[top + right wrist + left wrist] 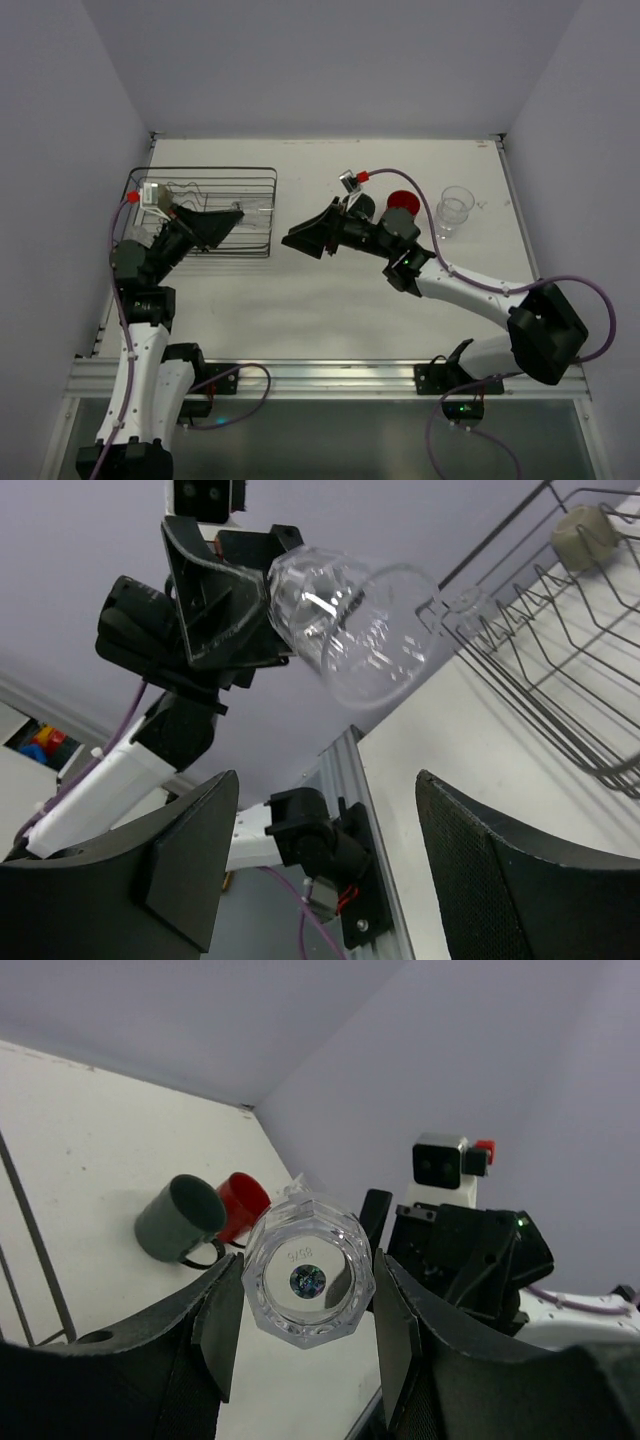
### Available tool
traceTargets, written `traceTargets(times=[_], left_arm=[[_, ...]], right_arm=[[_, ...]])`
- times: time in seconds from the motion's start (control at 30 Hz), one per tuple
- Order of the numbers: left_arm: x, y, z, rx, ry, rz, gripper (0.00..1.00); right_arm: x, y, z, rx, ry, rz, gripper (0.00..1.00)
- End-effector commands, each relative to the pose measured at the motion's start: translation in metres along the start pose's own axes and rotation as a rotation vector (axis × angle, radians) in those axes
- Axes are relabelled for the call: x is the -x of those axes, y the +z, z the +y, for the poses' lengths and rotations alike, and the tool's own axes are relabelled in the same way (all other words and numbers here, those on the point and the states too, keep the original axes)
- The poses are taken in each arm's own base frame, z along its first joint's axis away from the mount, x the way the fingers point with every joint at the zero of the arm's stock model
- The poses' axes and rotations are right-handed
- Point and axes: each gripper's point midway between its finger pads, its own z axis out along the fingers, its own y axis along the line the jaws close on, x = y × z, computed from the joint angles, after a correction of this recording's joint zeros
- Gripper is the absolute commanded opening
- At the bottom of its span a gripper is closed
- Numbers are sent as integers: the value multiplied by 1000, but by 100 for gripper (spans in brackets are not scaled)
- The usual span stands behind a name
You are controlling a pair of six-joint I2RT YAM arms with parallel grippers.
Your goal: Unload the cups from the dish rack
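My left gripper (306, 1270) is shut on a small clear tumbler (308, 1280), holding it on its side in the air over the right end of the dish rack (200, 175). The right wrist view shows that tumbler (350, 620) sticking out from the left fingers (215, 610), with a small olive-grey cup (585, 530) inside the wire rack (560, 680). My right gripper (293, 240) is open and empty, pointing at the tumbler (260, 212) from just right of the rack. A dark grey-green mug (180, 1218), a red mug (403, 200) and a tall clear glass mug (455, 210) stand on the table.
The white table (330, 300) is walled at the back and on both sides. An aluminium rail (330, 378) runs along its near edge, carrying both arm bases. The right arm's forearm lies just in front of the mugs at the back right.
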Motion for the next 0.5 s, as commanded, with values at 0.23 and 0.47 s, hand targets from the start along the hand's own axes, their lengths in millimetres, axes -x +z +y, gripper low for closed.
traceTargets(times=[0.23,0.47], left_arm=[[-39,2,-16,-144,-117,169,25],[-41,1,-21,-172,-102,177,25]], right_arm=[[37,38,48,175,-94,-69,73],[30,49,50,227,-49,-35,70]])
